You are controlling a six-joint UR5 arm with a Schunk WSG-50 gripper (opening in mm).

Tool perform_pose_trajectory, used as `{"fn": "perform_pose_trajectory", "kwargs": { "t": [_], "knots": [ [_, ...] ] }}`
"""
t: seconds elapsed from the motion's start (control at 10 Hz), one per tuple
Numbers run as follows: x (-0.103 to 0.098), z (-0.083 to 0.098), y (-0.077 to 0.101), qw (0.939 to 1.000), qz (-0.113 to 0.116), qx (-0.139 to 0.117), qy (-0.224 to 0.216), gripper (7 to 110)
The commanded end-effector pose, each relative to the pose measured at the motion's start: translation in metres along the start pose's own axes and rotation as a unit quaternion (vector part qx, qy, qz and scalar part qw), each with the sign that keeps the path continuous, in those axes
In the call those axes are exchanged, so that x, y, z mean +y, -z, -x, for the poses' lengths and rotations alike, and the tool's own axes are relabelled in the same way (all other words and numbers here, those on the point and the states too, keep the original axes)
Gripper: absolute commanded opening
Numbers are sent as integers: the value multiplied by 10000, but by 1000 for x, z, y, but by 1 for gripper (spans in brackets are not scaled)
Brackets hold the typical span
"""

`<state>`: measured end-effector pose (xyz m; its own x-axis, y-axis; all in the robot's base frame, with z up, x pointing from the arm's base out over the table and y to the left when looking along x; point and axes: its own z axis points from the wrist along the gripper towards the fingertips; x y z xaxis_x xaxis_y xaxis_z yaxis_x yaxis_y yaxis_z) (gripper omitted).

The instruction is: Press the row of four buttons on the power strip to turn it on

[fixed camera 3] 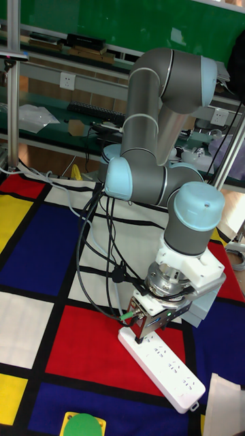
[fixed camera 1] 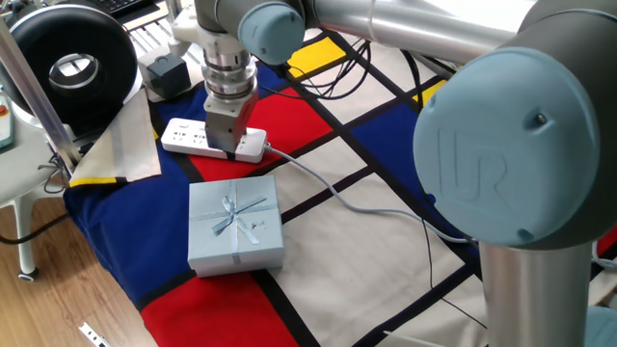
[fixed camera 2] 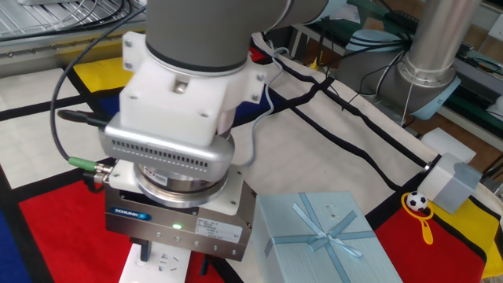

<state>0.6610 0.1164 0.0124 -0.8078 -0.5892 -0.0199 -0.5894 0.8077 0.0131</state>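
The white power strip (fixed camera 1: 198,138) lies on the blue and red patchwork cloth, and its pale grey cable (fixed camera 1: 337,193) runs off to the right. My gripper (fixed camera 1: 233,148) points straight down onto the strip's cable end. In the tall fixed view the gripper (fixed camera 3: 145,332) is over the far end of the strip (fixed camera 3: 167,364). The other fixed view shows the wrist block and fingers above a bit of the strip (fixed camera 2: 154,267). The four buttons are too small to make out, and one fixed view shows a gap between the fingertips.
A pale blue gift box (fixed camera 1: 234,224) with a ribbon sits just in front of the strip. A black round device (fixed camera 1: 67,58) and a dark adapter (fixed camera 1: 166,73) stand at the back left. Black cables (fixed camera 3: 95,238) cross the cloth. A green button (fixed camera 3: 82,426) sits near the cloth's edge.
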Motion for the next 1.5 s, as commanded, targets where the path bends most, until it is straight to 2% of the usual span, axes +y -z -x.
{"fn": "perform_pose_trajectory", "kwargs": {
  "t": [0.0,0.3,0.7,1.4],
  "knots": [
    [4,-3,-2,10000,56,-13,-42,66],
    [-1,2,9,10000,47,79,-27,66],
    [-5,9,1,10000,63,49,-27,66],
    [-1,4,2,9999,94,92,-35,66]
  ]
}}
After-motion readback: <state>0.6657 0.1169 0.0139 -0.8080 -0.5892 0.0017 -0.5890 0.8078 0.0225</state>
